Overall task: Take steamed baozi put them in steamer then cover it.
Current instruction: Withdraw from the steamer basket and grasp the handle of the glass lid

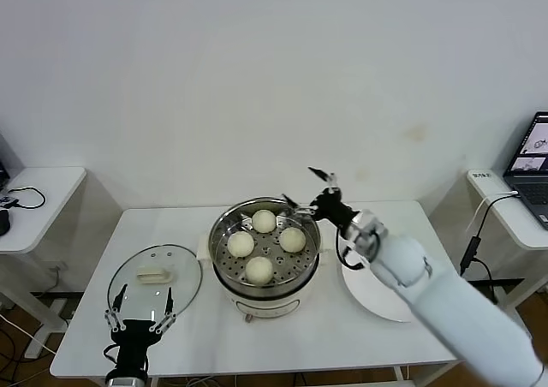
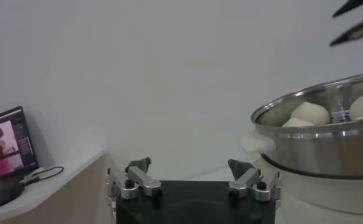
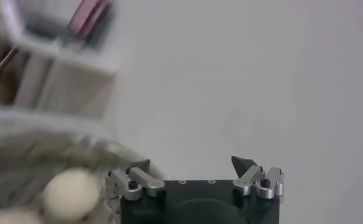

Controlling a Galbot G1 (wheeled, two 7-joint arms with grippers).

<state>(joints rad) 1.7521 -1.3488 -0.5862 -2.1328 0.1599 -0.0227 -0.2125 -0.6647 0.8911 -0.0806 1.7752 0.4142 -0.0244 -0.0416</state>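
Observation:
The steamer (image 1: 224, 263), a shiny steel basket on a cream pot base, stands mid-table with several cream-white baozi (image 1: 264, 221) lying on its perforated floor. My right gripper (image 1: 300, 186) hangs open and empty just above the steamer's far right rim. In the right wrist view its jaws (image 3: 193, 163) stand wide, with one baozi (image 3: 69, 193) below and to the side. The clear glass lid (image 1: 175, 263) with a cream handle lies flat left of the steamer. My left gripper (image 1: 137, 306) is open at the lid's near edge; in the left wrist view the gripper (image 2: 190, 164) faces the wall, with the steamer (image 2: 315, 146) off to the right.
An empty white plate (image 1: 370, 294) lies right of the steamer, partly under my right arm. Side tables flank the main table; the right one holds a laptop (image 1: 531, 169), the left one cables (image 1: 26, 197). A white wall stands close behind.

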